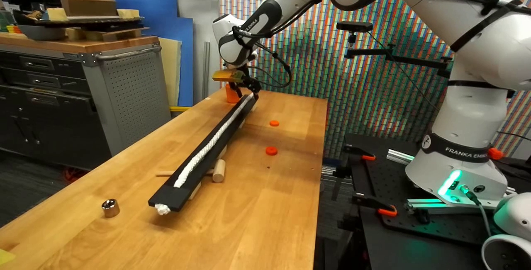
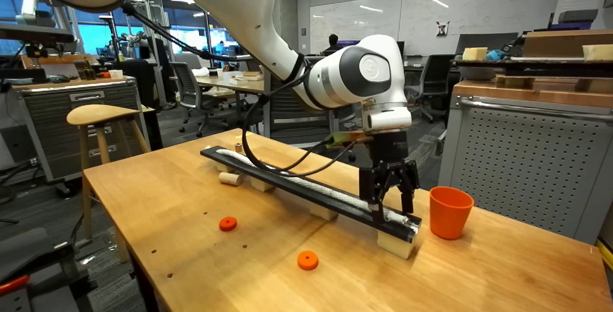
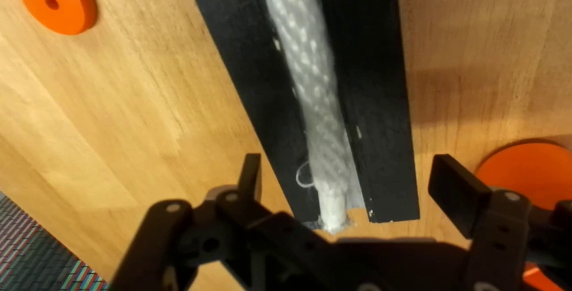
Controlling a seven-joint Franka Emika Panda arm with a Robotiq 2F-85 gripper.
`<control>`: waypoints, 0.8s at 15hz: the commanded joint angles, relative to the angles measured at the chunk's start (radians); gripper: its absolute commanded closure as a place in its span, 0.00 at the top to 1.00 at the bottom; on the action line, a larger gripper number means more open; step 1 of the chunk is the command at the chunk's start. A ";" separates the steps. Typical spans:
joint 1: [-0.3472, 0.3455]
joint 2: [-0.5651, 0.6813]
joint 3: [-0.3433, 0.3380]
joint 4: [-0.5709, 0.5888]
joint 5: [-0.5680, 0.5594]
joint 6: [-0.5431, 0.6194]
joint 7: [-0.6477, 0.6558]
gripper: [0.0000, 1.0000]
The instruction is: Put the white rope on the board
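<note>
Although it already lies lengthwise along the board (image 3: 382, 116), the white rope (image 3: 308, 72) merits first entry. Item one, rope: thick braid, rounded, faint sheen, its end at bottom centre of the wrist view smoother and fuzzy at the tip. Judged light, soft, limp, hard to harm, perhaps a little slippery. Best hold, to my eye: crosswise, just short of that end, where the braid is full; pinching the very tip risks fraying. Item two, gripper (image 2: 392, 212): black, jointed, right of centre in an exterior view, jaws spread wide, straddling the rope and clasping nothing. Item three, board: black, long, narrow, flat, chipped pale beside what looks like a central groove that cradles the rope, propped on squared wooden blocks (image 2: 395, 246). Item four, cup (image 2: 450, 213): orange, smooth, tapered, further right. Item five, discs (image 2: 308, 260): two, orange, holed, lower centre and left of it. Item six, metal ring (image 1: 111, 211): polished, lower left in an exterior view. Item seven, table (image 1: 265, 220): varnished pale wood, grain showing.
</note>
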 commanded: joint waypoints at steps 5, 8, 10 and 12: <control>-0.013 0.042 -0.008 0.099 -0.005 -0.045 -0.012 0.34; -0.017 0.043 -0.007 0.108 -0.003 -0.047 -0.015 0.14; -0.017 0.044 -0.007 0.112 -0.005 -0.054 -0.019 0.10; -0.017 0.045 -0.008 0.122 -0.006 -0.054 -0.018 0.00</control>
